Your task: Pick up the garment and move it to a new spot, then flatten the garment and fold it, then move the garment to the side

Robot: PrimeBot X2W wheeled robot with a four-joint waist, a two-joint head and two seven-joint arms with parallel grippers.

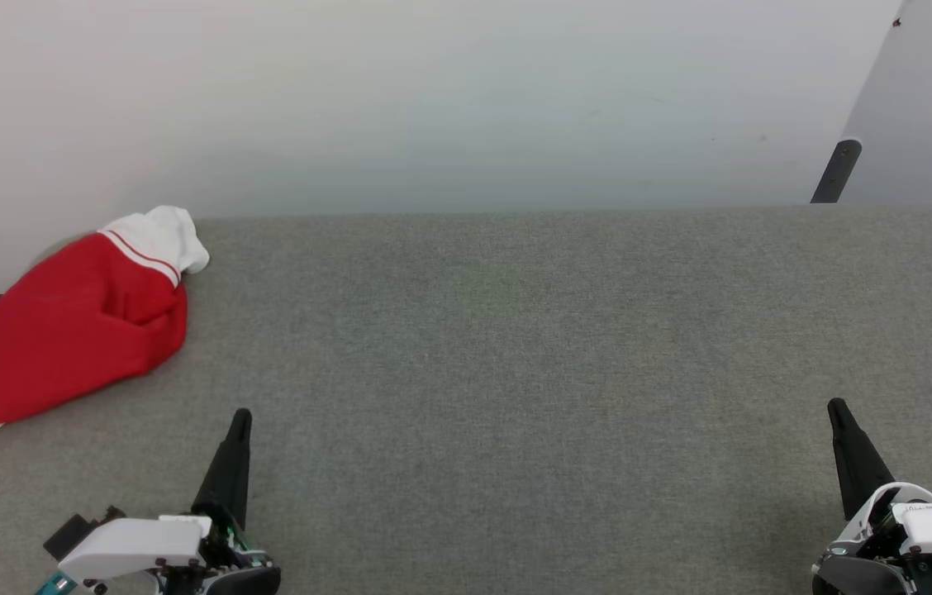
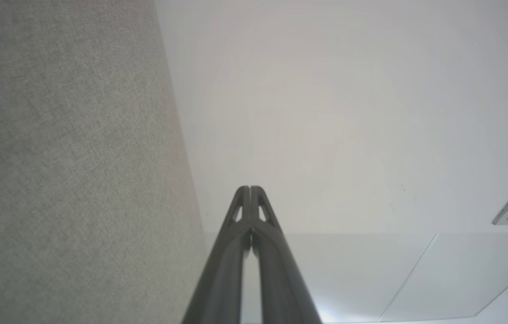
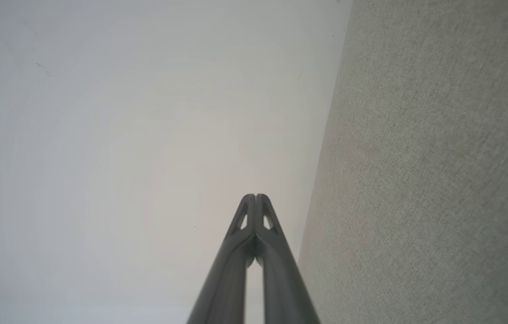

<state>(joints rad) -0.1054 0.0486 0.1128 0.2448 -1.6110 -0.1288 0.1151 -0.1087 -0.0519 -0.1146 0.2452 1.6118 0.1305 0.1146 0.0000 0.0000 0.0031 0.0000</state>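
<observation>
The garment (image 1: 61, 339) is lying in a loose heap at the middle left of the head view. Its red body is running off the frame's left edge, and one white sleeve with a thin red stripe is poking up against the wall (image 1: 433, 99) at the far edge of the grey table (image 1: 515, 330). It is looking soft, limp and light to me, the sort of thin jersey cloth that is going to sag and drape from wherever it is pinched, and perhaps slide a little between smooth fingers. Nothing about it is looking fragile. I am judging the best hold to be the raised fold at the heap's right end, just below the white sleeve, where the cloth is standing up off the table and offering a ridge to nip. The flat parts are giving nothing to bite on. The left gripper (image 1: 240, 420) is hanging at the lower left, near the heap but apart from it, its two dark fingers pressed together and gripping nothing. The right gripper (image 1: 838, 411) is sitting at the lower right, well apart from the cloth, likewise pressed together and empty.
</observation>
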